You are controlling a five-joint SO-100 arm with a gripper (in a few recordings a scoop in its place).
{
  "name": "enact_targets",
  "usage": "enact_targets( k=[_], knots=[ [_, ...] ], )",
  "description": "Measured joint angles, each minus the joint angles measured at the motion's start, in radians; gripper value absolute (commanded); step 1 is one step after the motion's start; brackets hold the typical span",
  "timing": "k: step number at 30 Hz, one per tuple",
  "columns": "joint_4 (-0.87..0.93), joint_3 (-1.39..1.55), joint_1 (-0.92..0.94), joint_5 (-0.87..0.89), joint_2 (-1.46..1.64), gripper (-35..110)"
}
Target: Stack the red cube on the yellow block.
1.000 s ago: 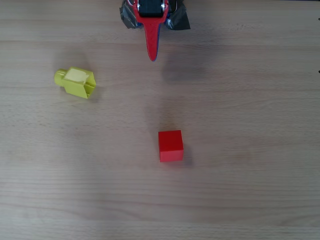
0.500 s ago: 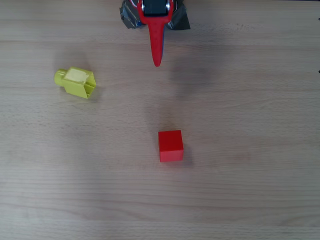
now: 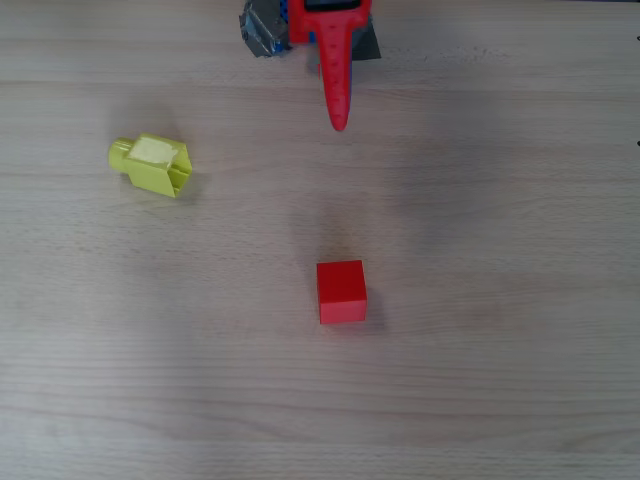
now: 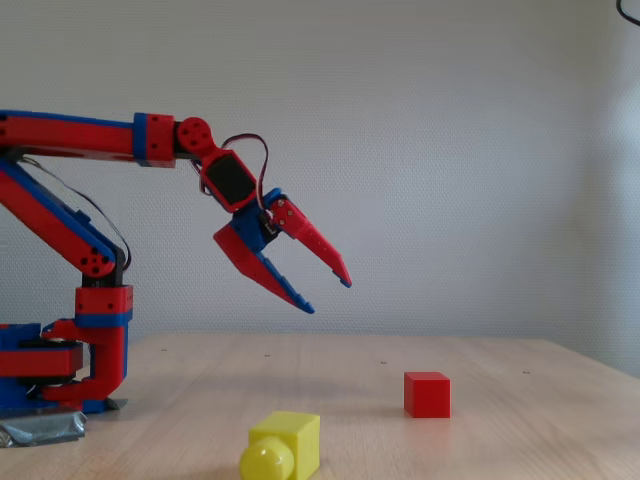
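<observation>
I see the red cube, small, matte, plain-faced, sitting flat on the wooden surface. My claw hangs in the air, parted, holding nothing. From its tip in the overhead view the cube lies at 6 o'clock, well apart; the yellow block sits at 9 o'clock.

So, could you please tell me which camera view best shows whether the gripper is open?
The fixed view: it catches the gripper side-on, raised above the table with a clear gap between its fingers. The overhead view looks straight down, so the gripper reads as one red point and the gap is hidden.
</observation>
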Motion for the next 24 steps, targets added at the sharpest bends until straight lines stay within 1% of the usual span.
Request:
enact_targets(
  k=[4,11,17,20,24],
  knots=[
    [-0.060,-0.086,-0.023,0.000,-0.160,18],
    [-0.106,-0.282,-0.015,-0.003,-0.442,18],
    [-0.132,-0.391,-0.014,-0.003,-0.624,20],
    [-0.095,-0.428,0.008,-0.003,-0.661,29],
    [0.006,-0.456,0.012,0.012,-0.675,41]
  ],
)
